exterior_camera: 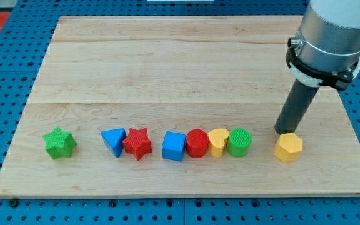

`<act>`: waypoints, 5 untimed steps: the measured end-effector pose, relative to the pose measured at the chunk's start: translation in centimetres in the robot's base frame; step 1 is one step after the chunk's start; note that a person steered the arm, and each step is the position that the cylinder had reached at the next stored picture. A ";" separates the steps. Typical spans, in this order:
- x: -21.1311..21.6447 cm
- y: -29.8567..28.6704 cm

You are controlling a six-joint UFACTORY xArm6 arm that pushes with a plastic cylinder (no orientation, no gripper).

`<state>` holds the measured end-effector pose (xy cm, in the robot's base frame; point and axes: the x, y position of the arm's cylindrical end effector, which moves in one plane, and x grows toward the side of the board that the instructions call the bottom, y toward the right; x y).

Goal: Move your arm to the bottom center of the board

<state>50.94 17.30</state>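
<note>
As my tip [280, 131], a bare rod with no jaws, stood just behind the yellow hexagon [289, 147] at the right, a direct sweep toward the board's [167, 56] near-centre edge risked scattering the block row, green cylinder [239, 142] first.

Eight blocks line the board's [167, 62] near part. From left: green star [59, 143], then — well apart — blue triangle [113, 140] touching red star [137, 143], blue cube [174, 146], red cylinder [197, 143], yellow heart [218, 141], green cylinder [239, 142]. Far right — the yellow hexagon [288, 147], my tip [280, 130] just behind it.
</note>
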 end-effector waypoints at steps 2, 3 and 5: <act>-2.8 0.2; -3.6 4.0; -2.6 14.3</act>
<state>48.30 31.55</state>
